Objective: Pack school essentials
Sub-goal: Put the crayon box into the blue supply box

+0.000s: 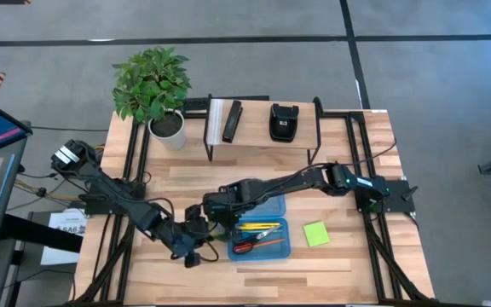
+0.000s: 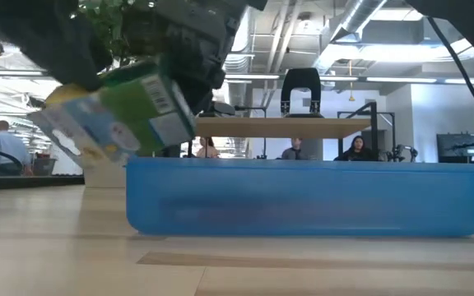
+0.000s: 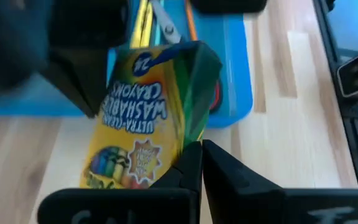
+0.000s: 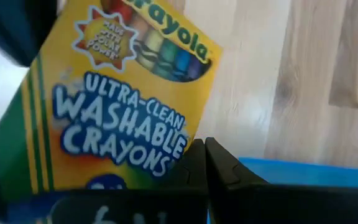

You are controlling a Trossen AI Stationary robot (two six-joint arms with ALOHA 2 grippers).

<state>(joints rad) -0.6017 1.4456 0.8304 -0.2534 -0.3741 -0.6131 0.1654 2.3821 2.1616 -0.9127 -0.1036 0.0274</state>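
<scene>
Wooden table (image 1: 348,260) under me, open office beyond; my left hand (image 1: 196,246) and right hand (image 1: 216,211), both pressed together, flank the crayon box (image 2: 118,115) beside the blue tray (image 2: 303,197)

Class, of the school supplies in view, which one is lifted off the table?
The crayon box, tilted in the air beside the blue tray. The sticky-note pad lies on the table; scissors lie inside the tray.

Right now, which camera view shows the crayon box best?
The right wrist view: the crayon box fills it, label readable. The left wrist view shows it whole but smaller, the low view only a blurred side, and the high view hides it under the arms.
</scene>
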